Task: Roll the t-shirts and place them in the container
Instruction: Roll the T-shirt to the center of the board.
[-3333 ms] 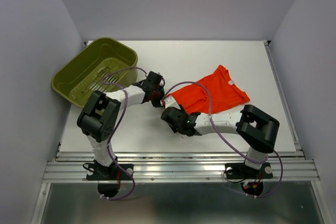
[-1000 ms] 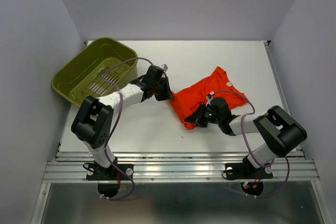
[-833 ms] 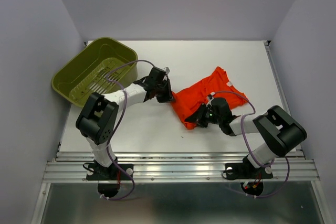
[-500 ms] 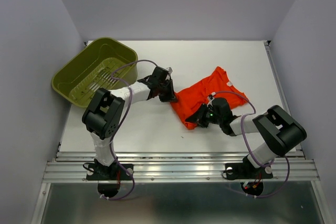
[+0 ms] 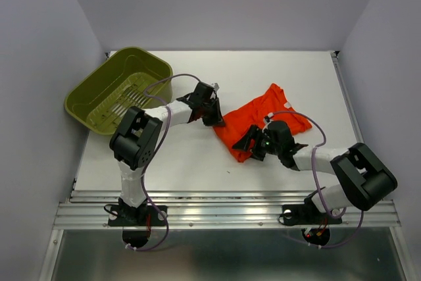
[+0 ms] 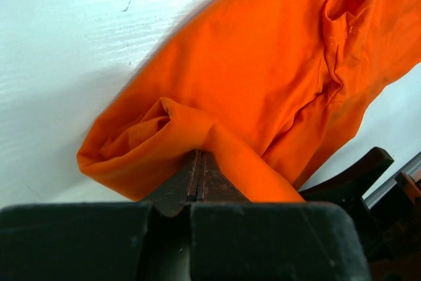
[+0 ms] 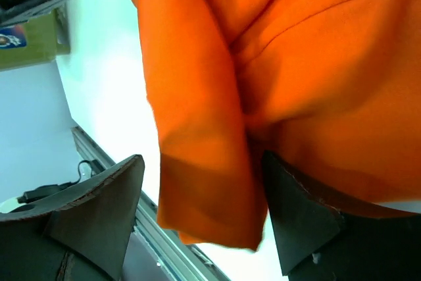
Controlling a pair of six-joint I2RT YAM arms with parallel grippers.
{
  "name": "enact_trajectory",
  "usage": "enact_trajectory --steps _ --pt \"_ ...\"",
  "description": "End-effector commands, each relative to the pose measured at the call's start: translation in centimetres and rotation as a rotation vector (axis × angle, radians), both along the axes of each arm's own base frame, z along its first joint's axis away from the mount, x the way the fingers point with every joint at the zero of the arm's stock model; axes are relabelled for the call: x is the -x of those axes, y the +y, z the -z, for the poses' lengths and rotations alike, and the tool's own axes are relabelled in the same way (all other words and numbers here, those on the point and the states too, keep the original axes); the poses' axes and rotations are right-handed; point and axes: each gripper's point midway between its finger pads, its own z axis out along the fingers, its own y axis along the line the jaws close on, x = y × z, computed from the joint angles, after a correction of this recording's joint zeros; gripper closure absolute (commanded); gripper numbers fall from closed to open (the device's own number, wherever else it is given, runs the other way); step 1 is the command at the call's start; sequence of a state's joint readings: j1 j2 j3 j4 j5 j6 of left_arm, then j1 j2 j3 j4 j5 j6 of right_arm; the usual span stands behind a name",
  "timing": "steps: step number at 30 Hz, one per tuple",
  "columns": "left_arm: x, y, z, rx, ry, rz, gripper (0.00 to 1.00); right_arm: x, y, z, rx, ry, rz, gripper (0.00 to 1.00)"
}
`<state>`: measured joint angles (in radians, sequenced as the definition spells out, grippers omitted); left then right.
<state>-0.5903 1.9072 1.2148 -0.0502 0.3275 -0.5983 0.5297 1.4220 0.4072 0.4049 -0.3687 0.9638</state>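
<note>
The orange-red t-shirt (image 5: 266, 118) lies crumpled on the white table (image 5: 184, 156), right of centre. My left gripper (image 5: 214, 118) is at the shirt's left edge, shut on a fold of the cloth (image 6: 164, 123) that wraps over its tips (image 6: 197, 157). My right gripper (image 5: 247, 141) is at the shirt's near corner with its jaws wide open. In the right wrist view the shirt's hem (image 7: 210, 189) hangs loose in the gap between the two fingers (image 7: 99, 218), with neither pad pressing on it.
An olive-green slotted basket (image 5: 99, 100) sits tilted at the table's back left corner. A metal rail (image 5: 223, 212) runs along the near edge. Grey walls close in the left, right and back.
My right gripper has opened and let go of the shirt's near corner. My left gripper, still shut on the cloth, has shifted slightly right and back.
</note>
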Motion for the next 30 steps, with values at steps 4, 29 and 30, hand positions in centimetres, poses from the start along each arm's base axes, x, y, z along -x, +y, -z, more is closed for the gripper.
enact_trajectory --steps 4,29,30 --pt "-1.4 -2.0 -1.7 0.044 -0.054 0.045 1.0 -0.1 -2.6 -0.3 0.176 -0.033 0.02 0.21" --pt "-1.3 -3.5 -2.8 0.072 -0.067 0.079 1.0 -0.6 -0.9 -2.8 0.242 -0.145 -0.235 0.24" --pt "-1.3 -3.5 -2.8 0.072 -0.067 0.079 1.0 -0.5 -0.8 -2.7 0.236 -0.136 -0.235 0.28"
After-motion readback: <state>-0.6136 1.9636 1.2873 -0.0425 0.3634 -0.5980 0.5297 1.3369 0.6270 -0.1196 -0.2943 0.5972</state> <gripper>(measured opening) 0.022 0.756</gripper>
